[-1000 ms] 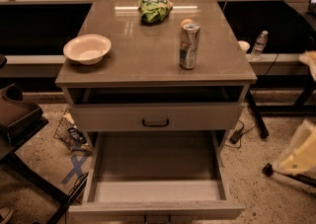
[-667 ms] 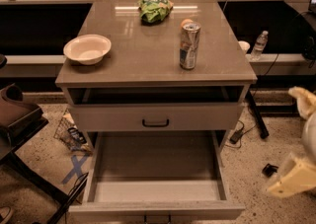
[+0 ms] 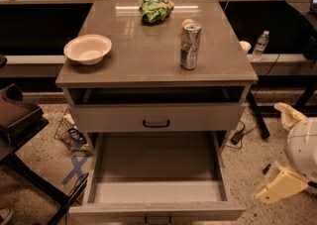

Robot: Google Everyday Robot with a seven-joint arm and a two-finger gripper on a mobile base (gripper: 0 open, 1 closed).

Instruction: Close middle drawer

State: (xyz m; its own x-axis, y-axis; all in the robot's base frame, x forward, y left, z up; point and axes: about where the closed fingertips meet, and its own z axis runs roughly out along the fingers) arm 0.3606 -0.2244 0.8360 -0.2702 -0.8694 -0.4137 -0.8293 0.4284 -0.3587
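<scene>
My gripper hangs at the lower right of the frame, apart from the cabinet; how wide it stands I cannot tell. The middle drawer sits pulled far out, bottom centre.

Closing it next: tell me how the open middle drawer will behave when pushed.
The middle drawer looks empty, so probably light and free-sliding; a hard shove might tip the upright can. The gripper hangs right of it.
</scene>
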